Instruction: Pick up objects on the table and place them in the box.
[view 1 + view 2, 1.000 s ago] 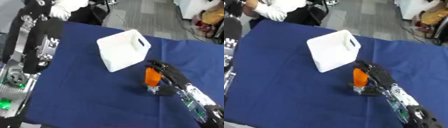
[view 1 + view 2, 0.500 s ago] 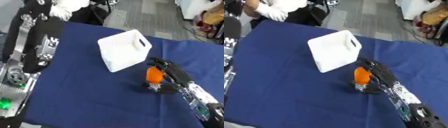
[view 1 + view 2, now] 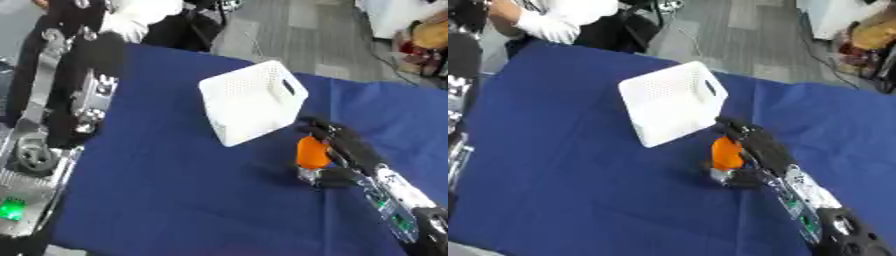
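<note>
1. Gripping an orange object (image 3: 311, 151) with fingers and thumb curled round it: right hand (image 3: 343, 154), reaching in from the lower right corner of the desk (image 3: 175, 190).
2. Orange object held upright, just off the near right corner of the white box (image 3: 253, 102); hard to tell whether touching the blue cloth or lifted clear of it.
3. White box set near the middle of the desk, toward the far edge, standing upright with its open top up and a handle slot on its right side.
4. Left arm (image 3: 61, 115) raised along the left edge of the desk; left hand open.
</note>
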